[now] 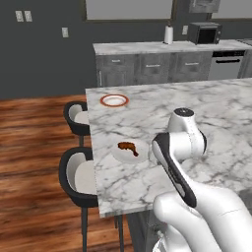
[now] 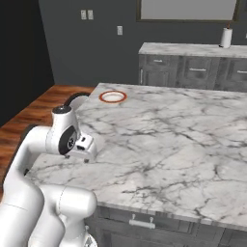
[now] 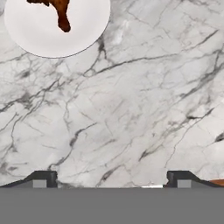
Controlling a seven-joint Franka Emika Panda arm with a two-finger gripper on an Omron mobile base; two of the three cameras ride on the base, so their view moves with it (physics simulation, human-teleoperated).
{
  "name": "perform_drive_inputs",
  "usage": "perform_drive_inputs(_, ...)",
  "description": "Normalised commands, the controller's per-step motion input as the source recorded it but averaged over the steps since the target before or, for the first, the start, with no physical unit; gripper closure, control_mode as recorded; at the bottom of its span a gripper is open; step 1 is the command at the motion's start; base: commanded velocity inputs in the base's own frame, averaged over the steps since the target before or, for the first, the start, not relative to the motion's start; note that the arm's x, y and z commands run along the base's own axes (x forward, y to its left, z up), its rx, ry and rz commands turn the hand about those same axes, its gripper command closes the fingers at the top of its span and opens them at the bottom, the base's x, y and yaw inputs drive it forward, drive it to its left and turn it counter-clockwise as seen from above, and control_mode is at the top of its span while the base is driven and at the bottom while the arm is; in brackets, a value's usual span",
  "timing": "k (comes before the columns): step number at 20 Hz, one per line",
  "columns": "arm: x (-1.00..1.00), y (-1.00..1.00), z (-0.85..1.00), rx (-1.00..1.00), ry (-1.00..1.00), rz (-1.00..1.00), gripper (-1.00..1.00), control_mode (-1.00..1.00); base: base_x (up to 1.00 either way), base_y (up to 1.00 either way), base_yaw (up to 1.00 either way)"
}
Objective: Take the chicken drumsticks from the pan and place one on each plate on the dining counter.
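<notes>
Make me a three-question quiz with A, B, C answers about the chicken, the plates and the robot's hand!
1. Where is the chicken drumstick?
A. On the plain white plate
B. On the red-rimmed plate
C. On a stool

2. How many plates sit on the dining counter?
A. One
B. Two
C. Four

3. What is the gripper doing?
A. Squeezing a drumstick
B. Holding a plate
C. Open and holding nothing

Answers:
1. A, since the brown drumstick lies on the plain white plate near the counter's edge.
2. B, since the left base view shows one plain plate and one red-rimmed plate farther along.
3. C, since in the hand view the two fingertips stand wide apart with only bare marble between them.
</notes>
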Motion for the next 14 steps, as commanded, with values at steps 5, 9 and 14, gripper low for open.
perform_drive_inputs(5, -0.23, -0.03, 0.04, 0.00, 0.00, -0.04, -1.00, -1.00, 0.00, 0.00, 0.00)
perform_drive_inputs(9, 0.00, 0.00, 0.00, 0.00, 0.00, 0.00, -1.00, 1.00, 0.00, -0.15, -0.30)
perform_drive_inputs(14, 0.00, 0.00, 0.00, 0.00, 0.00, 0.00, -1.00, 1.00, 0.00, -0.34, -0.90)
